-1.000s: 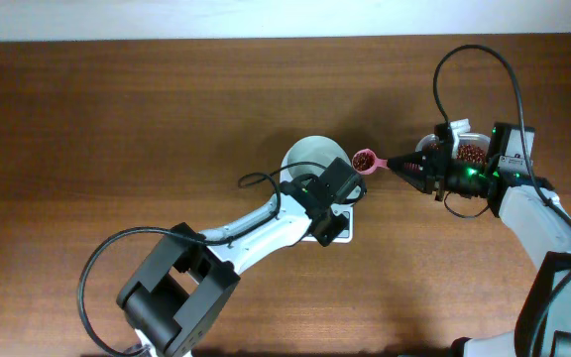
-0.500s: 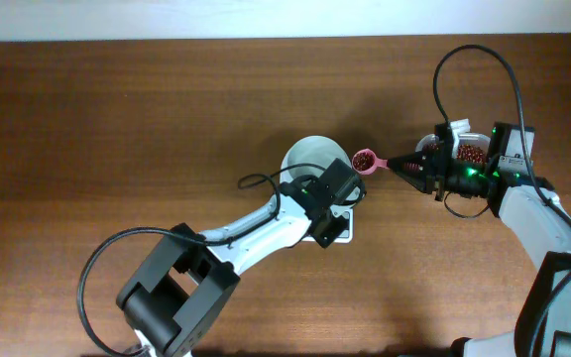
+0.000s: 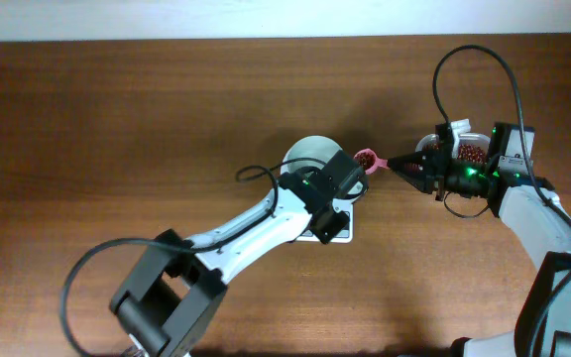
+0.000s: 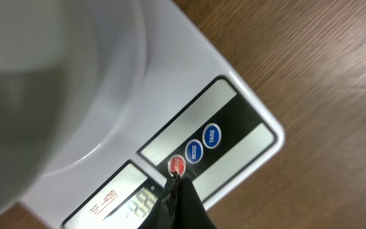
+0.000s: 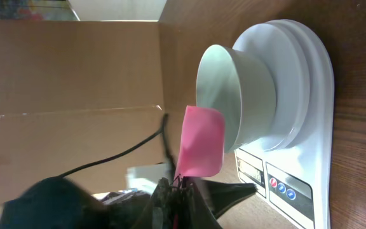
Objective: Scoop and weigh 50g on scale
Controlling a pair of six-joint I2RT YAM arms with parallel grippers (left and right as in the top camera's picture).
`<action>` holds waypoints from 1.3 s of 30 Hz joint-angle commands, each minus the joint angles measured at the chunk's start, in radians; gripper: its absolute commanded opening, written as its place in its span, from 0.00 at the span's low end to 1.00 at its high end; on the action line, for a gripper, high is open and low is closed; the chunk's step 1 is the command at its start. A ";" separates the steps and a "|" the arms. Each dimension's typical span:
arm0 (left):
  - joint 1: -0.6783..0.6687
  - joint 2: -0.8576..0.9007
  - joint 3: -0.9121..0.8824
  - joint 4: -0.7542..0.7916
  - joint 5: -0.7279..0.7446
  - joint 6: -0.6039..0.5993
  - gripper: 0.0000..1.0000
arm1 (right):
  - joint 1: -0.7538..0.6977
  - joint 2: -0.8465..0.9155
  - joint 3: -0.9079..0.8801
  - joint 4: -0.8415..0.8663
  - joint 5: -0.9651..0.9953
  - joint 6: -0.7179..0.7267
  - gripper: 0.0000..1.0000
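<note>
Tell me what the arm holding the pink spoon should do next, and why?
Probably ease the pink spoon over the bowl and tip it. The right gripper is shut on its handle, its scoop sits just outside the bowl's rim, and what shows of the bowl's inside looks empty.

The brown wooden desk carried the white scale near its middle, and a clear plastic tub sat well apart, toward the right edge.
</note>
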 commanded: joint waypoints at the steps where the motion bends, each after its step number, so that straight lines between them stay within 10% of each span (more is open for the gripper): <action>1: 0.017 -0.102 0.026 -0.047 0.004 -0.005 0.00 | 0.010 0.007 0.002 0.003 -0.005 -0.010 0.04; 8: 0.182 -0.361 0.026 -0.211 0.008 -0.005 0.04 | 0.010 0.007 0.002 0.003 -0.006 -0.010 0.04; 9: 0.198 -0.400 0.026 -0.215 0.008 -0.005 0.16 | 0.010 0.007 0.002 0.003 -0.006 -0.010 0.04; 12: 0.217 -0.486 0.026 -0.215 0.004 -0.006 0.99 | 0.010 0.007 0.002 0.003 -0.006 -0.010 0.04; 20: 0.217 -0.492 0.026 -0.257 -0.046 -0.003 0.99 | 0.010 0.007 0.002 0.003 -0.006 -0.010 0.04; 28: 0.429 -0.551 0.097 -0.477 0.385 0.451 0.99 | 0.010 0.007 0.002 0.003 -0.006 -0.010 0.04; 39: 0.428 -0.551 -0.047 -0.415 0.313 0.457 0.99 | 0.010 0.007 0.002 0.003 -0.006 -0.010 0.04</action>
